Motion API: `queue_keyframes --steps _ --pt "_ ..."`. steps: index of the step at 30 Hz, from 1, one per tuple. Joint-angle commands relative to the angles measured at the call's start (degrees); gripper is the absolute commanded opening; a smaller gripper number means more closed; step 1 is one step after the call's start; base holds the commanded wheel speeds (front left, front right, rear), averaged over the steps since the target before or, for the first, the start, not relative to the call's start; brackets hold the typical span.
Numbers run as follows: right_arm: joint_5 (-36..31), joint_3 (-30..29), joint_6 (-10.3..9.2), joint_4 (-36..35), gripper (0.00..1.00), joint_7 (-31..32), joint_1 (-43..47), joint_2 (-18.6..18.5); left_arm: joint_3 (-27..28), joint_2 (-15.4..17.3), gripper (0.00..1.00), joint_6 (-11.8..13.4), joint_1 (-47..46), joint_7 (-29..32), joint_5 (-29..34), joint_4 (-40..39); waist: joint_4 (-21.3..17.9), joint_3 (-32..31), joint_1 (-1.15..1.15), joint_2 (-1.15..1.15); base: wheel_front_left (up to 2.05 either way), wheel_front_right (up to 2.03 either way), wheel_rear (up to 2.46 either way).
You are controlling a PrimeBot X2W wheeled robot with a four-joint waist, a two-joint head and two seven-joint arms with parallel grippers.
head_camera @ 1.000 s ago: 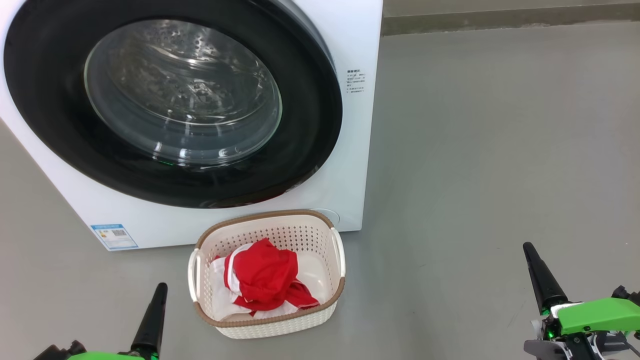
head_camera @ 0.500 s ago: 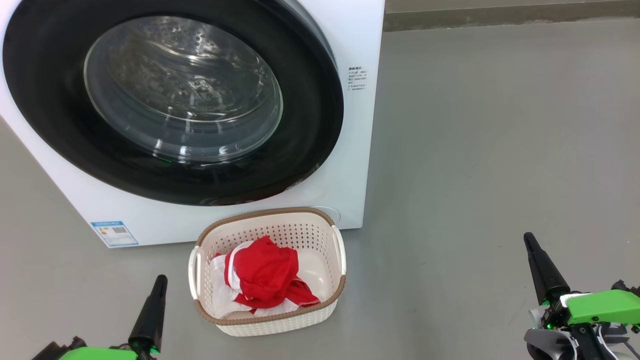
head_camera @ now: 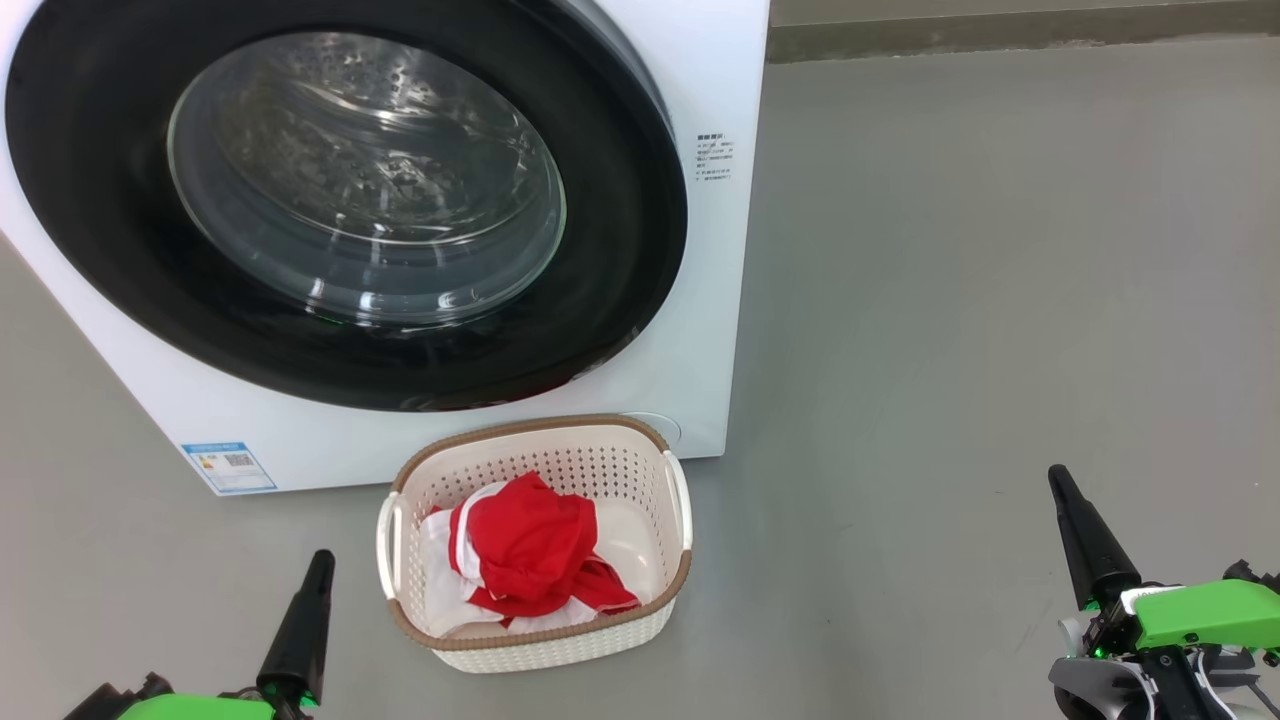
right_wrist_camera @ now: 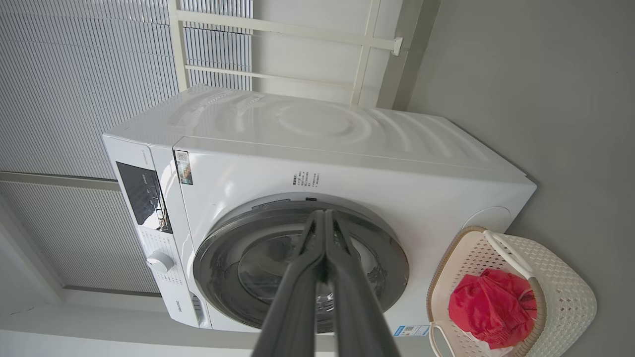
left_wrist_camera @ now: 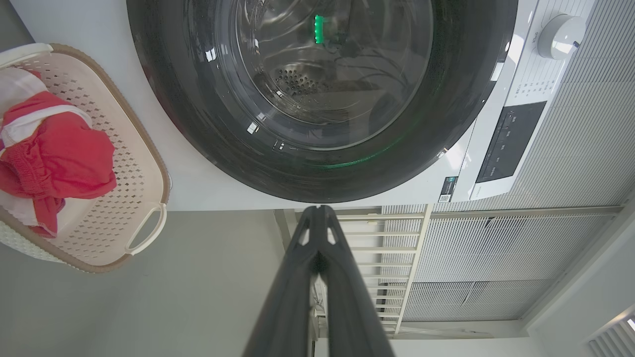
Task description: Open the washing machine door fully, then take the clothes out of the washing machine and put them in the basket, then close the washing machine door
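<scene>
The washing machine [head_camera: 715,330] stood at the far left, its door [head_camera: 100,260] shut flush against the front. Just on its near side the basket [head_camera: 560,655] sat on the floor [head_camera: 950,300], with the red and white clothes [head_camera: 525,550] heaped inside. My left gripper [left_wrist_camera: 317,213] and right gripper [right_wrist_camera: 325,215] hung empty, fingers pressed together.

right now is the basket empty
No, red and white clothes lie heaped inside the basket in the head view.
</scene>
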Motion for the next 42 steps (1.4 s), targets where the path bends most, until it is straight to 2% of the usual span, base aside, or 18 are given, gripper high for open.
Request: queue_keyframes --steps 1,42 --pt "0.3 0.9 0.03 -1.5 0.0 0.3 -2.4 -0.9 2.0 1.0 0.0 -0.4 -2.4 0.3 -0.4 -1.2 0.0 0.0 0.0 0.0 0.0 0.0 0.0" --pt "0.3 0.9 0.03 -1.5 0.0 0.4 -2.4 -0.9 2.0 1.0 0.0 -0.4 -2.4 0.3 -0.4 -1.2 0.0 0.0 0.0 0.0 0.0 0.0 0.0"
